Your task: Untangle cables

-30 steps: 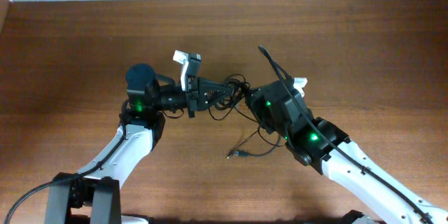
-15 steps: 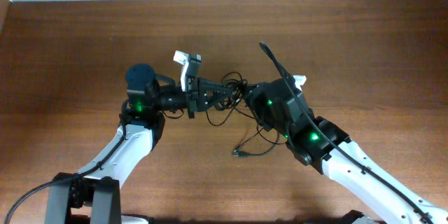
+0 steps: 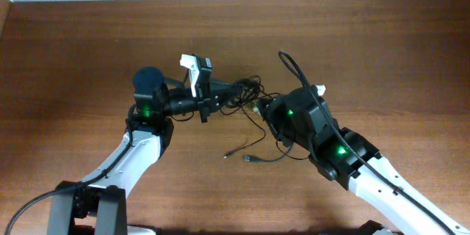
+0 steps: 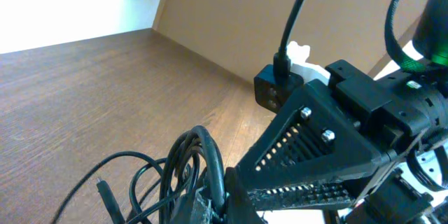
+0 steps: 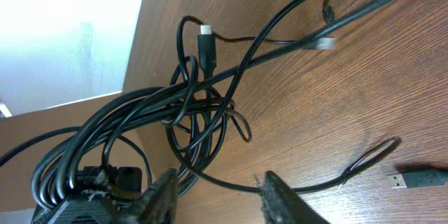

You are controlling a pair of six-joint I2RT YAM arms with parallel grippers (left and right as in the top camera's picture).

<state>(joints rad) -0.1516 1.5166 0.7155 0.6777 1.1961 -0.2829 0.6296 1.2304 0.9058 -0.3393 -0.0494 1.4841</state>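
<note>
The cables point(image 3: 246, 92) bunch near the middle of the worktop point(image 3: 88, 44), a little toward its far edge, between the left claw point(image 3: 228, 99) on their left and the right claw point(image 3: 259, 106) just to their right. Loose strands trail from the bunch toward the near edge, two plug ends point(image 3: 250, 158) hanging above the worktop there, apart from both claws.
</note>
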